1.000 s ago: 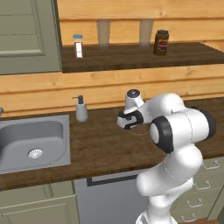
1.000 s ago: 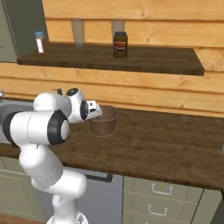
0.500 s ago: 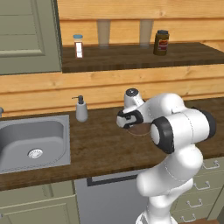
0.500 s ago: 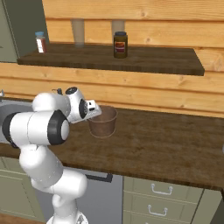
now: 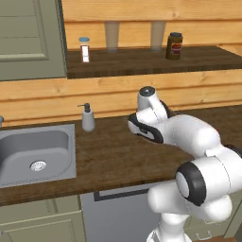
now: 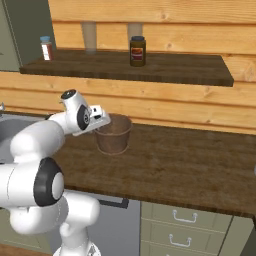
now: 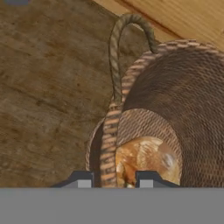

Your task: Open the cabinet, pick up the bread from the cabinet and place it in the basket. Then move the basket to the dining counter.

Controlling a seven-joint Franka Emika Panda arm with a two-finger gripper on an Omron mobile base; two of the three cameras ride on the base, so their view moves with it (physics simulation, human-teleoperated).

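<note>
Your gripper [image 7: 112, 178] is clamped on the basket [image 6: 114, 134] rim!
Bread [image 7: 146, 159] sits inside; the basket is held just off the counter [image 6: 190, 165].

Bread [image 7: 146, 159] partly behind basket [image 7: 175, 109] rim; fingertips [image 7: 83, 179] cut at bottom edge; jar [image 6: 137, 51] label unreadable.

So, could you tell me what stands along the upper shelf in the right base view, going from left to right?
Small white bottle with a blue cap → first glass → second glass → dark jar with a red label.
</note>
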